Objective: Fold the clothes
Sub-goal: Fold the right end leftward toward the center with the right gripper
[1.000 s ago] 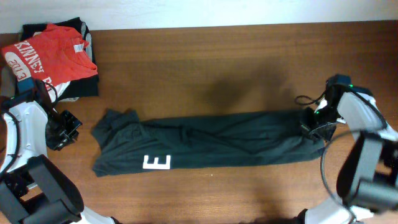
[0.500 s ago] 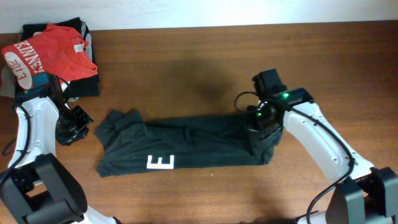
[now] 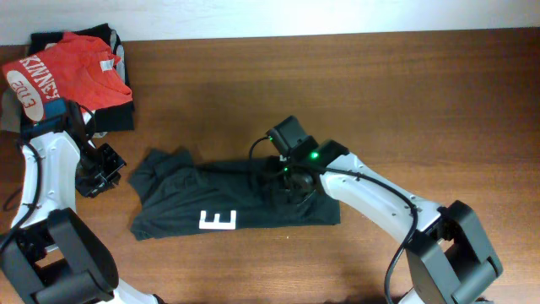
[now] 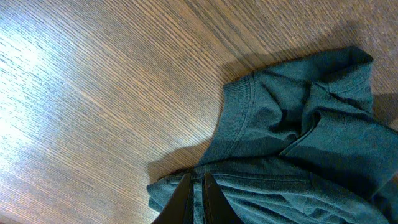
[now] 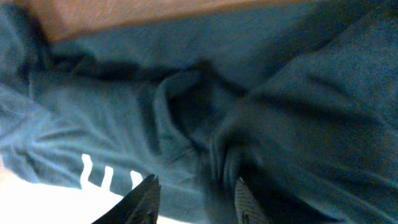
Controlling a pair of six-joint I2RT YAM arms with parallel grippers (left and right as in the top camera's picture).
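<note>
The large black soft-fabric T-shirt [image 3: 236, 198] was laid lengthwise, left to right, along the wooden bench [image 3: 422, 101]. The right hand [image 3: 293, 182] was seen parted above its right half; the left hand [image 3: 98, 171], pressed together, just beside its left end.

White "E" [image 3: 213, 221] on black T-shirt [image 3: 245, 190] (folded)
</note>
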